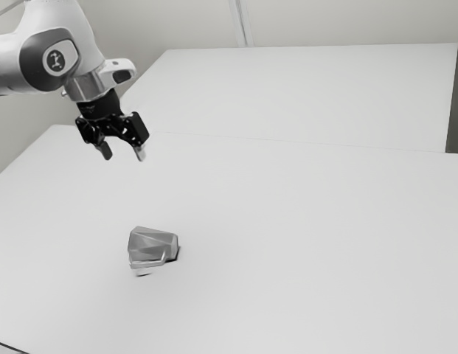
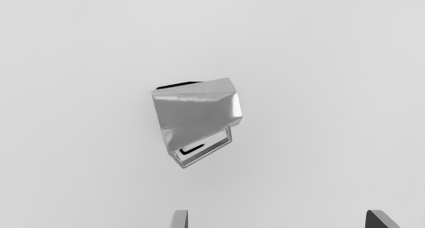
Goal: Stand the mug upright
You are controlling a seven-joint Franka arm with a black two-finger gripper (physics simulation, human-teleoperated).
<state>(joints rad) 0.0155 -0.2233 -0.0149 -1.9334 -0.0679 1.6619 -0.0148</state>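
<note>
Okay, exterior view first. The arm (image 1: 85, 87) comes in from the upper left, and its hand (image 1: 124, 156) hangs in the air over the table (image 1: 324, 243), pointing down. The two fingers (image 1: 105, 151) are spread, with a clear gap and nothing pinched in there. The mug (image 1: 153, 245) is lying on its side on the table, so yeah, definitely not upright. It sits below the hand and a bit toward the exterior view's right of it, well apart from the fingertips. Going by the table, it's a good way in from the far edge, and closer to the edge on the exterior view's left than to the one on the right. The handle (image 1: 153, 263) is down low on the side facing this camera. There's also a big pale board (image 1: 302, 96) standing past the table's far edge.

Now the wrist view. Same deal with the hand (image 2: 277, 214): fingers wide apart, nothing between them. The mug is out ahead of the fingertips and touches neither one. It isn't centred on the gap either, it's more in line with one finger than the other. The handle side is the one facing the fingers, and one end of the mug looks wider than the other.
</note>
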